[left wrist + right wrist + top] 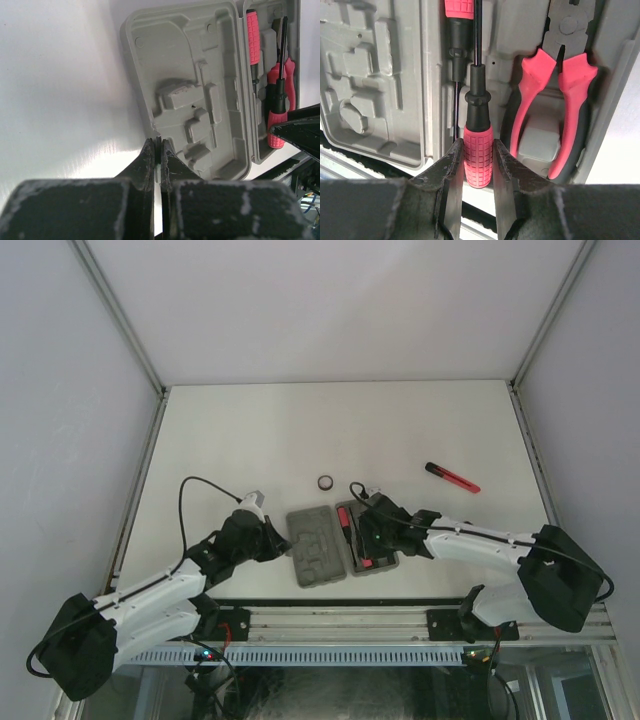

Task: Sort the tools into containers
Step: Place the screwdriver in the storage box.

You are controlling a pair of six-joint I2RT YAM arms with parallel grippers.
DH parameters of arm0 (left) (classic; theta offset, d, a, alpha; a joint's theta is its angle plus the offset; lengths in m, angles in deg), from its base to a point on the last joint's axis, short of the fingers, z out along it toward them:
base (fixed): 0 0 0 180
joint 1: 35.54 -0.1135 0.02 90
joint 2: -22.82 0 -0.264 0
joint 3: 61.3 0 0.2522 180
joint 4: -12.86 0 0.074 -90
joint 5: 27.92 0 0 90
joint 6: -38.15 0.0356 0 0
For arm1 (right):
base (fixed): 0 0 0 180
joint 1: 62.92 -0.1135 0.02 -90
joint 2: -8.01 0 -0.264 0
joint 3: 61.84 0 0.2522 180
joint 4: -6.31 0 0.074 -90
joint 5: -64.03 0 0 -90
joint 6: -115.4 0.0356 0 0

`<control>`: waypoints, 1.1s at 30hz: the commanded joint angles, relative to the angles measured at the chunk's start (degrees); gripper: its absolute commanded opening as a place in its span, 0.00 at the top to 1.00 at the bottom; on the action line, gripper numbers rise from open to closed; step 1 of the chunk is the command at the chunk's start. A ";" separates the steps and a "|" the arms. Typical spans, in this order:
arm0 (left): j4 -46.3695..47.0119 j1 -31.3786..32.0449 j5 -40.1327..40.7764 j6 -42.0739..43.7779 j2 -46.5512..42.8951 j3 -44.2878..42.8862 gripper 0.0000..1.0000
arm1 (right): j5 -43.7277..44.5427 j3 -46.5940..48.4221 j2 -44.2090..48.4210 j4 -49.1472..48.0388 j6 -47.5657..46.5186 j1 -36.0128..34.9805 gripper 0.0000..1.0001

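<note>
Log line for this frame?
left hand: shut on grey case rim | right hand: shut on red-handled screwdriver over case | pliers: in case | black ring, red-black stick tool: on table

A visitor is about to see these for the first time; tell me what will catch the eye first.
The open grey case sits mid-table by the near edge, bright red pliers nested in its right half. The right gripper clamps a red-handled screwdriver over that half; the left gripper is shut at the case's left rim. A red-black tool lies alone far right.
</note>
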 commanded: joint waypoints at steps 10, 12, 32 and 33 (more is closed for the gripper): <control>1.52 -0.18 -1.47 0.32 -1.58 1.89 1.00 | 2.16 2.52 -2.99 0.06 3.92 -0.01 0.86; 1.53 -0.17 -1.38 0.24 -1.76 2.05 1.00 | 2.46 2.53 -3.26 0.68 4.27 -0.19 0.83; 1.26 -0.18 -0.90 1.55 -3.65 2.47 1.00 | 5.53 3.78 2.35 4.67 3.04 -0.91 0.62; 1.26 -0.18 -0.98 1.76 -3.65 2.35 1.00 | 5.79 4.01 2.51 4.68 2.56 -1.03 0.63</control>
